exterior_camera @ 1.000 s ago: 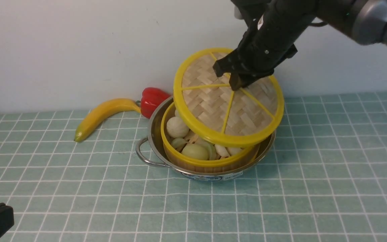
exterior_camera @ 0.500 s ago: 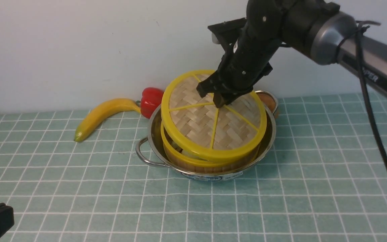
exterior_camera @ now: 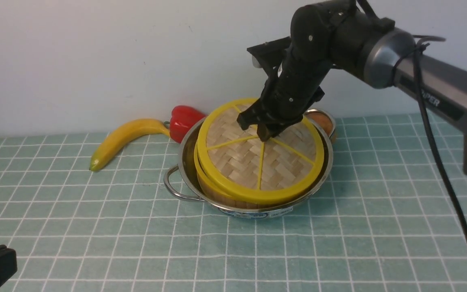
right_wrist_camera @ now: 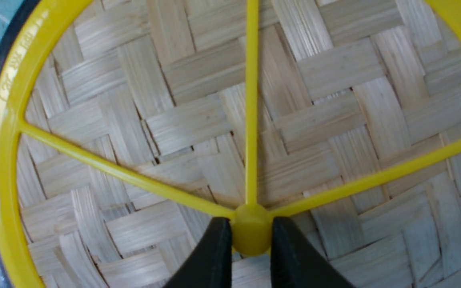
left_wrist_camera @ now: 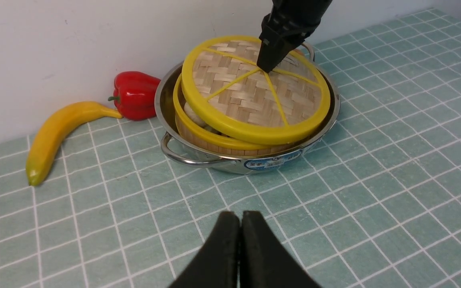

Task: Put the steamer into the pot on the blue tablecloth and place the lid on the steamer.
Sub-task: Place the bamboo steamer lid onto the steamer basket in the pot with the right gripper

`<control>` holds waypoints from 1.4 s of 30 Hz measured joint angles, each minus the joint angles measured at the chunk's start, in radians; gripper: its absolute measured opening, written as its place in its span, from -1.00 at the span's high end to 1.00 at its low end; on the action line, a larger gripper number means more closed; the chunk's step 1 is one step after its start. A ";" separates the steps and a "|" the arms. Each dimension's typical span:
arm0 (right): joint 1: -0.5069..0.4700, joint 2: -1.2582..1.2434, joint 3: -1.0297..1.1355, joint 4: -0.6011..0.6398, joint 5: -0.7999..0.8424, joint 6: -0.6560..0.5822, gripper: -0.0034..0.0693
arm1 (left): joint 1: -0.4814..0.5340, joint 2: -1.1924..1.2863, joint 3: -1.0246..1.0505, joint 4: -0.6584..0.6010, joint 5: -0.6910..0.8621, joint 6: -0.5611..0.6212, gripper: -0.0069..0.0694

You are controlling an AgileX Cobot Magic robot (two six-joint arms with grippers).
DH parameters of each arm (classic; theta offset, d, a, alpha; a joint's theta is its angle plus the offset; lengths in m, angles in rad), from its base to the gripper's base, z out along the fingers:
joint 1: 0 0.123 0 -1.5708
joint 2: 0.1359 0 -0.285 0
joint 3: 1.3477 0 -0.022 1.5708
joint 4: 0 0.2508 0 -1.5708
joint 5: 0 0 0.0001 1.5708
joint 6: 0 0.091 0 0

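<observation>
The lid (exterior_camera: 258, 162), a flat round disc with no long axis, lies face-up over the steamer (exterior_camera: 202, 178). It is not quite level and sits shifted toward the robot's right, so a crescent of the steamer's yellow rim shows on the left, with a pale bun visible in the gap in the left wrist view. Its surface is pale bamboo strips woven in a herringbone, ringed by a smooth yellow plastic rim, and thin yellow spokes meet at a rounded hub (right_wrist_camera: 250, 230). The right gripper (exterior_camera: 262, 130) comes down steeply from above. Its black fingers (right_wrist_camera: 214, 248) are clamped on either side of that hub. The steamer, with its slatted bamboo wall, sits inside the pot (exterior_camera: 185, 152), a shallow, shiny steel pan with a loop handle on the near left. The pot rests on the blue tablecloth (exterior_camera: 95, 227), a teal cloth with a white grid. To the left of the pot, by the wall, lie a curved banana (exterior_camera: 124, 136) and a glossy red pepper (exterior_camera: 183, 119). The left gripper (left_wrist_camera: 240, 224) hangs high over the near cloth with its jaws pressed together on nothing.
</observation>
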 joint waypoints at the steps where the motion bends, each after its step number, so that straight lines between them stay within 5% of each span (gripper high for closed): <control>1: 0.000 0.000 0.000 0.000 0.000 -0.002 0.53 | 0.000 0.000 0.000 0.000 0.000 0.000 0.82; 23: 0.000 0.003 0.000 0.078 -0.107 -0.078 0.53 | 0.000 0.000 0.000 0.000 0.000 0.000 0.81; 42: 0.005 0.003 -0.001 0.012 -0.104 -0.058 0.53 | 0.000 0.000 0.000 0.000 0.000 0.000 0.81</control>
